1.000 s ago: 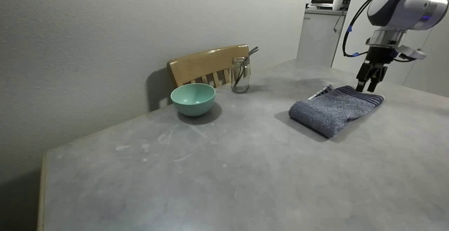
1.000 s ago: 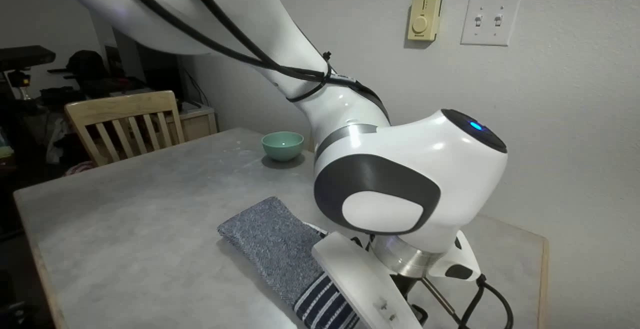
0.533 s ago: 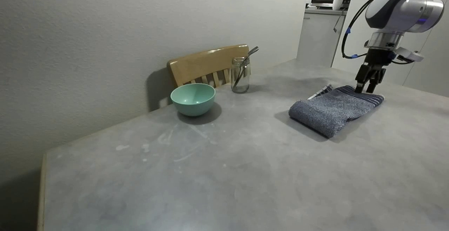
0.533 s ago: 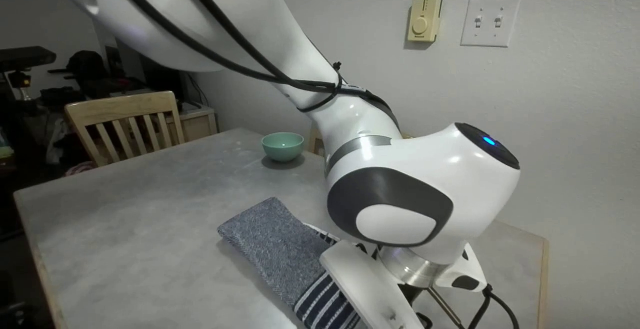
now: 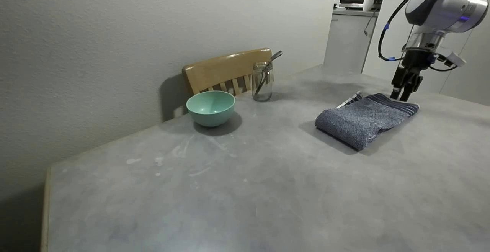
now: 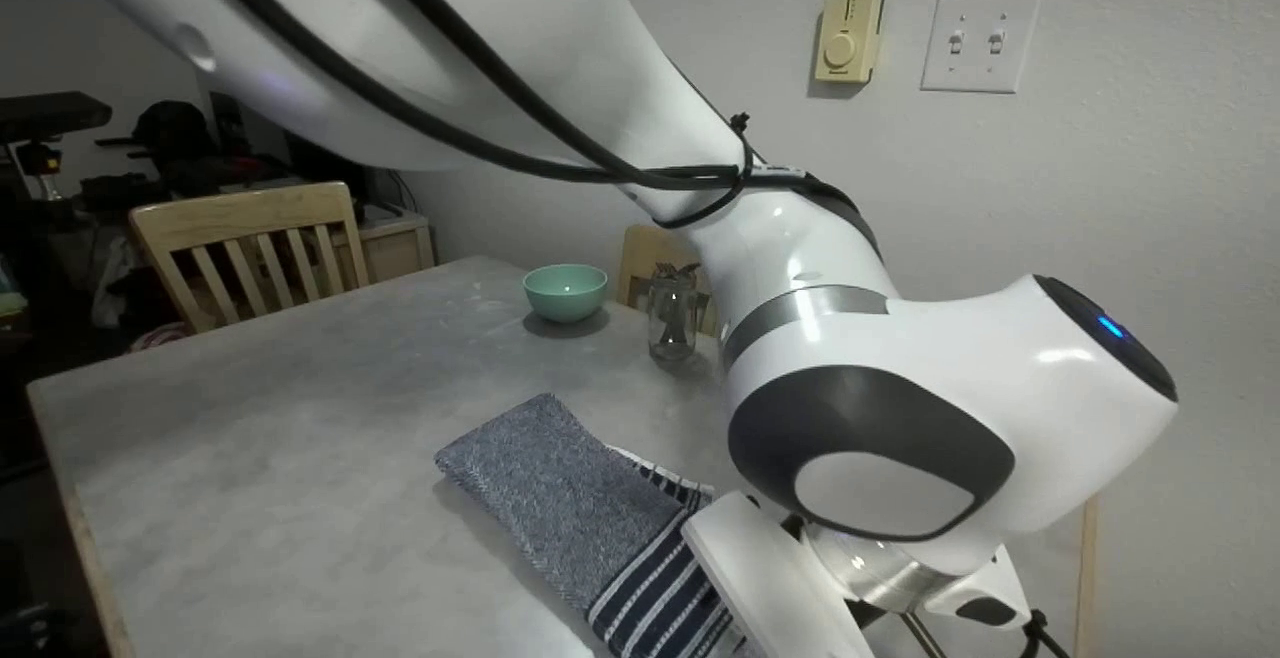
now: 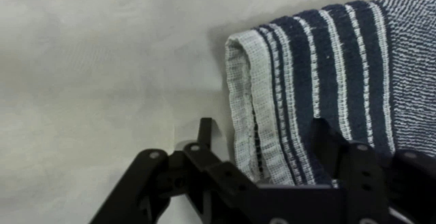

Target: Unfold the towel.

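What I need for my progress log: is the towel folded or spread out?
Folded. In the wrist view, the towel has its pale hem doubled back on itself; both exterior views show another striped layer sticking out.

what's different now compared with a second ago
In an exterior view, the arm has swung toward the picture's right, uncovering the glass jar. The tool looks slightly narrower but still open; nothing has visibly been gripped or let go. The towel stays folded where it was; the teal bowl hasn't moved.
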{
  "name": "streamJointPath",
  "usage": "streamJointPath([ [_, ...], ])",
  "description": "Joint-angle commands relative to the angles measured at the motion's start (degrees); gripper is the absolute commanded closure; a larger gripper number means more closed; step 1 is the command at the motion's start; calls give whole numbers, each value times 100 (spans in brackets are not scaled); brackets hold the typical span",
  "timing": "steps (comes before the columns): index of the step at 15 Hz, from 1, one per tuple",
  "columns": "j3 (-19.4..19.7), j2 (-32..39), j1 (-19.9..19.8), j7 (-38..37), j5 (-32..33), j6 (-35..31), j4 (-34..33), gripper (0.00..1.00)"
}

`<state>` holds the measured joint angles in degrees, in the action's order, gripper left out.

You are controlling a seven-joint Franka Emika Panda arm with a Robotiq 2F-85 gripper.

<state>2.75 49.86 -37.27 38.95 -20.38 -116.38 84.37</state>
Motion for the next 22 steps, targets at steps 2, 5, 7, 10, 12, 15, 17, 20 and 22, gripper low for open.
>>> streamJointPath([
  [2,-196,337,-186,1,-73,462,-433,21],
  [5,-230,201,-108,64,-14,488,-380,0],
  [7,-280,155,-44,84,12,474,-352,0],
  [10,-332,157,44,87,32,506,-380,0],
  [12,-320,179,95,55,44,506,-405,0],
  [15,-302,194,109,43,20,479,-404,34],
  [17,-291,188,103,6,7,477,-400,48],
  [20,-269,152,104,-37,3,410,-363,68],
  [22,-237,80,116,-111,6,376,-314,83],
])
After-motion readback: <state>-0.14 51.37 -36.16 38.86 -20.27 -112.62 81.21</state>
